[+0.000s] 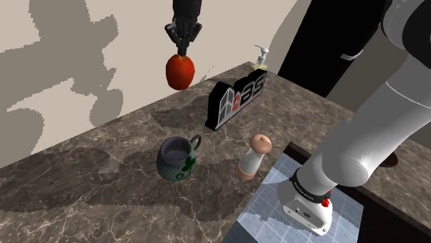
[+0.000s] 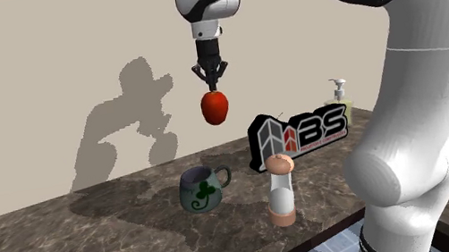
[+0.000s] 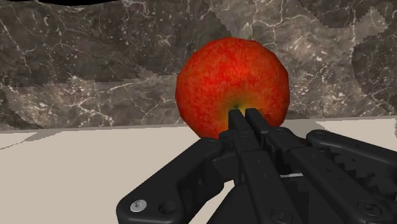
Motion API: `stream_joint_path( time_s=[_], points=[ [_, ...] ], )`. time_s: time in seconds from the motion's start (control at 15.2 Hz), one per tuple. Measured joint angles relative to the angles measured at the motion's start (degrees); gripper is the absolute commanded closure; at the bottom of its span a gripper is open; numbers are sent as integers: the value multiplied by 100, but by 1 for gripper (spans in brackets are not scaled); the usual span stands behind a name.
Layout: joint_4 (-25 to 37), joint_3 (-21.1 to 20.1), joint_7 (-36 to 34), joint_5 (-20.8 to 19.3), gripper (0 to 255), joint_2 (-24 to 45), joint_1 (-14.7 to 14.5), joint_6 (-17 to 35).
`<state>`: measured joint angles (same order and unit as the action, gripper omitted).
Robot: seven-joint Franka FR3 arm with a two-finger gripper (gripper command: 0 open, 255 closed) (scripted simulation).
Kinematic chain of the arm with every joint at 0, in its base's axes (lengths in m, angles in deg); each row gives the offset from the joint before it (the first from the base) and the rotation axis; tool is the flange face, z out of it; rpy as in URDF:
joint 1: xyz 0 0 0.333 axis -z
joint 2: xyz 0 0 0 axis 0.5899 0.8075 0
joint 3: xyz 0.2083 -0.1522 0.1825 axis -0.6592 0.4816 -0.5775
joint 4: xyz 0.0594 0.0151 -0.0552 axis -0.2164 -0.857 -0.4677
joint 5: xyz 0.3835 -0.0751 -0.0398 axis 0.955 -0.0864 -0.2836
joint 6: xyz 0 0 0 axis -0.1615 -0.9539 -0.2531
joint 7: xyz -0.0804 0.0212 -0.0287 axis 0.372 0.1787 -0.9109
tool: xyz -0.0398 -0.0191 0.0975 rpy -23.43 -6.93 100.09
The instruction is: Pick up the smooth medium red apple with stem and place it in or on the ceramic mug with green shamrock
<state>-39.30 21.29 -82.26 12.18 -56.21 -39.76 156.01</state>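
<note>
The gripper [image 1: 183,48] has its fingers pinched almost together on the very top of the apple [image 1: 180,71], which hangs beneath it, high over the counter [image 1: 97,179]. The mug [image 1: 177,159] stands upright on the counter, well apart from the apple. With so slight a hold, I'd carry it slowly so it doesn't swing, centre it over the mug's mouth, then lower before letting go.

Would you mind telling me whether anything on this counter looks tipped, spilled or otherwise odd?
Nothing is tipped or spilled: the mug, grinder and sign stand upright. The one oddity is the apple, hanging from the gripper by a narrow pinch at its stem end, not around its body.
</note>
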Motion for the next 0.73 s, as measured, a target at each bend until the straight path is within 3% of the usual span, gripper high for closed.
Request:
stream_joint_path(
  time_s=[0.73],
  points=[
    [-615, -527, -918, 353, 255, -1310, -475, -664]
  ],
)
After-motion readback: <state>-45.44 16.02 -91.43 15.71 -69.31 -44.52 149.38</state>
